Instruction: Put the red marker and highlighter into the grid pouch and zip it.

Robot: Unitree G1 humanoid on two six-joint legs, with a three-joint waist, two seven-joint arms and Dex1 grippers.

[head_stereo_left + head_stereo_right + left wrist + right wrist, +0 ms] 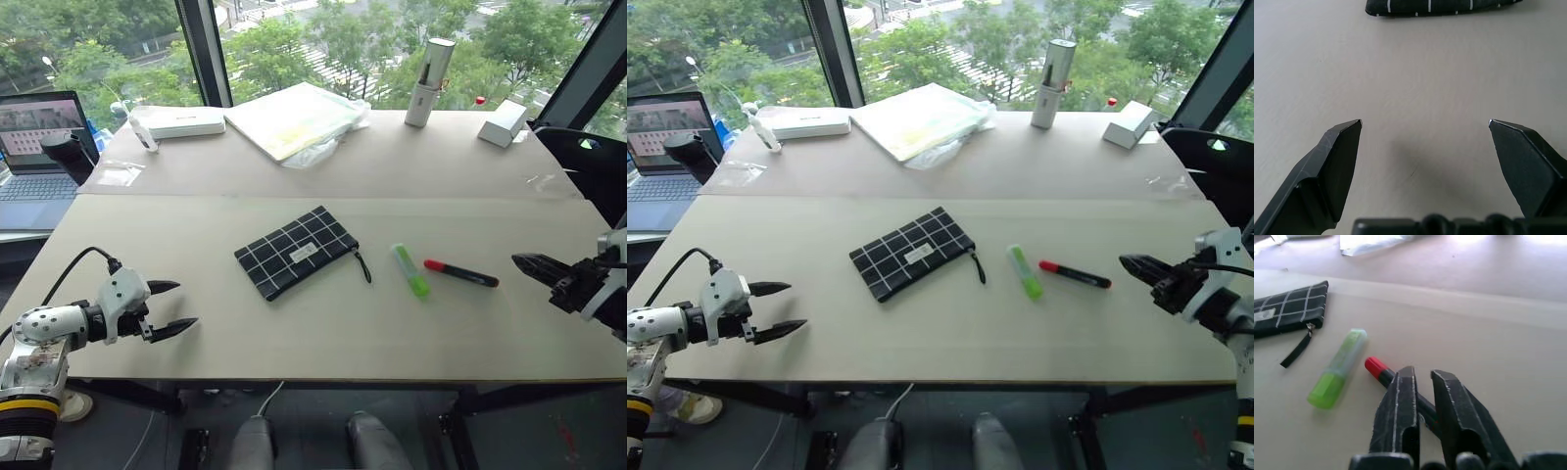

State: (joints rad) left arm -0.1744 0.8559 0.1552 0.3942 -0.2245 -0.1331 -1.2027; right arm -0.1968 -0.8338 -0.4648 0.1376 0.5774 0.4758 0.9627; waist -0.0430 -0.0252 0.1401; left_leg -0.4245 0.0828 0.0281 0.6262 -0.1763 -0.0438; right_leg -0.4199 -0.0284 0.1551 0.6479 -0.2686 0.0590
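Tools first, from the eye views: we see the left tool (174,305) spread wide over bare table (323,333), the right tool (537,266) pinched shut and empty beside the red marker (460,273). The highlighter (410,270) lies between marker and grid pouch (295,251), whose zipper looks closed; we risk fumbling entry. Left wrist view: pouch edge well ahead. Right wrist view: closed fingers could nudge the marker rolling.

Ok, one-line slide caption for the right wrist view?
Shut right gripper poised over the marker, highlighter and pouch beyond.
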